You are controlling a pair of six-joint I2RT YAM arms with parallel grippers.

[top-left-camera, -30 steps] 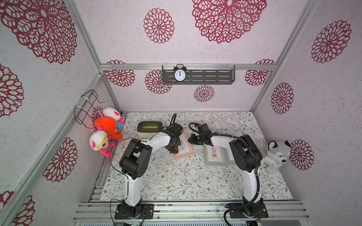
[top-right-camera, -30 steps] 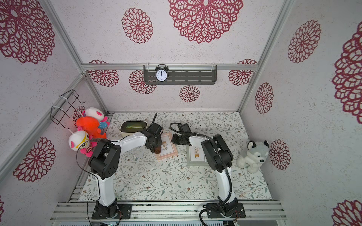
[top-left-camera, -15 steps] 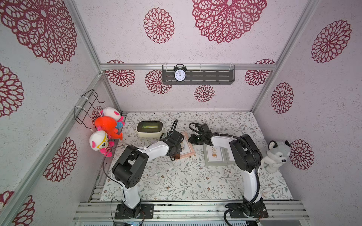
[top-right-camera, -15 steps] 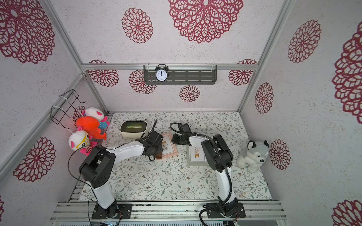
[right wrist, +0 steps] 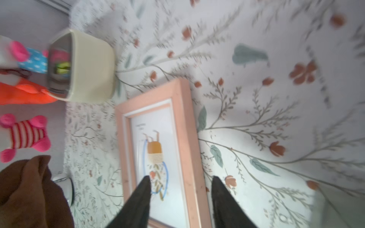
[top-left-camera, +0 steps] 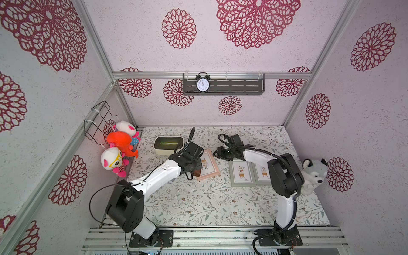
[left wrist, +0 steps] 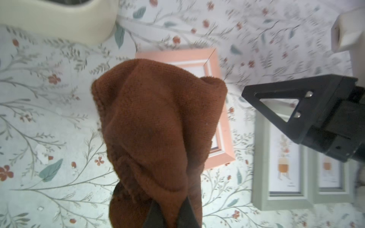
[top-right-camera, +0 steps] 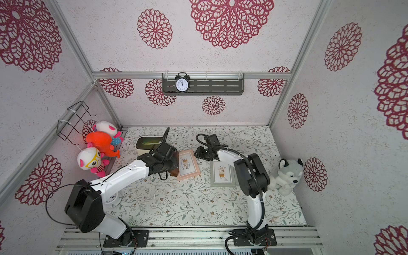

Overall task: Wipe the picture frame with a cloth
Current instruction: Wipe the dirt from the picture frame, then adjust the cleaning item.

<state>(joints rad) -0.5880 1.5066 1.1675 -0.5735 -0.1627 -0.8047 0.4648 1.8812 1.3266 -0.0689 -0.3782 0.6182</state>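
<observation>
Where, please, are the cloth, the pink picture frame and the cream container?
cloth (left wrist: 158, 126): left wrist view, middle of the fabric.
pink picture frame (right wrist: 186, 138): right wrist view, long side rail.
cream container (top-left-camera: 169, 152): a top view, front wall.

I've got the pink wooden picture frame (top-left-camera: 208, 164) flat on the table (top-left-camera: 198, 203), about mid-field. Behind it, to the left, sits the cream plastic tub (top-left-camera: 169, 144). To its right lie two grey-green picture frames (top-left-camera: 241, 174), side by side. The brown fabric cloth (top-left-camera: 197, 172) hangs from my left gripper above the pink frame's near left corner. The grey plush husky (top-left-camera: 314, 174) is far right.
</observation>
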